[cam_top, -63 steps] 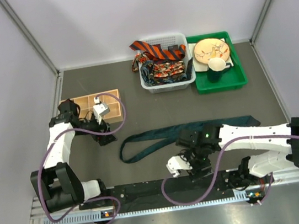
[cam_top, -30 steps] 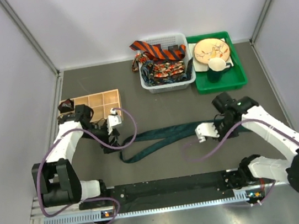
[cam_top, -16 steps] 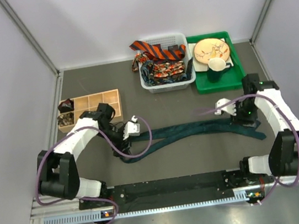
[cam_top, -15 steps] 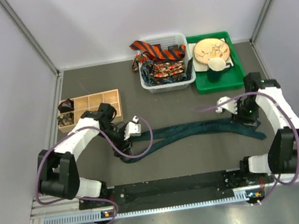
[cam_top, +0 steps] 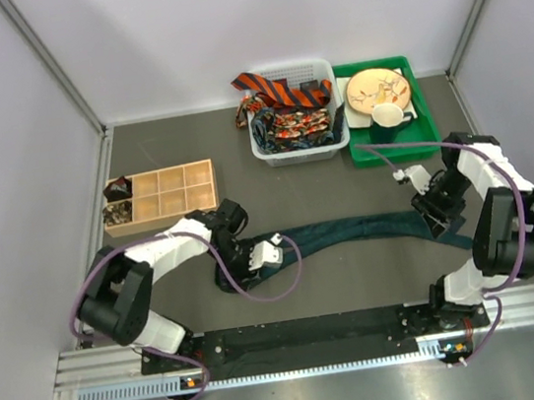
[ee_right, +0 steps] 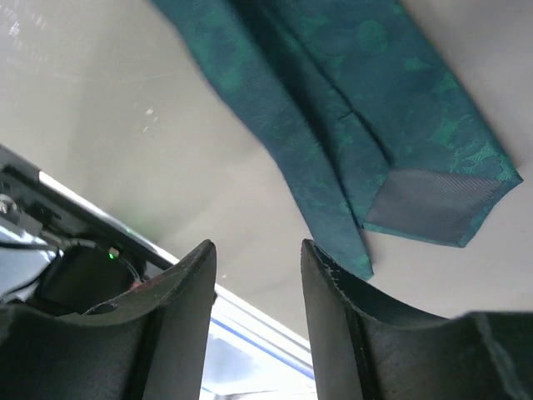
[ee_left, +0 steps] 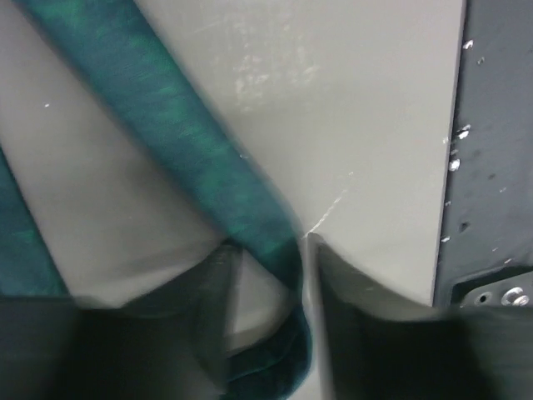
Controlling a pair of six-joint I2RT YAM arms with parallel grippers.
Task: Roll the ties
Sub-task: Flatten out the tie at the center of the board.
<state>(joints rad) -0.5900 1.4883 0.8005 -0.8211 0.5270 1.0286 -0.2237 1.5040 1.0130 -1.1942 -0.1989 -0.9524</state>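
A dark teal tie point(cam_top: 351, 233) lies stretched across the table, its folded end at the left and its wide end at the right. My left gripper point(cam_top: 255, 258) is low over the folded end. In the left wrist view its fingers straddle the blurred tie fold point(ee_left: 279, 333), and a strip of bare table shows between the fabric and the left finger point(ee_left: 166, 333). My right gripper point(cam_top: 434, 208) hangs open just off the wide end point(ee_right: 391, 125), with nothing between its fingers point(ee_right: 256, 246). Other ties, an orange-and-black striped one point(cam_top: 271, 88) and a red patterned one point(cam_top: 292, 127), sit in a basket.
The white basket point(cam_top: 271, 156) stands at the back centre. Beside it a green tray point(cam_top: 394, 150) holds a plate point(cam_top: 378, 88) and a dark mug point(cam_top: 390, 121). A wooden compartment box point(cam_top: 162, 195) sits at the left. The black rail point(cam_top: 306, 334) runs along the near edge.
The left gripper has swung right and nearer, down onto the tie's folded end, and its jaws have narrowed. The right gripper drew the tie to the right, opened, and now sits by the wide end.
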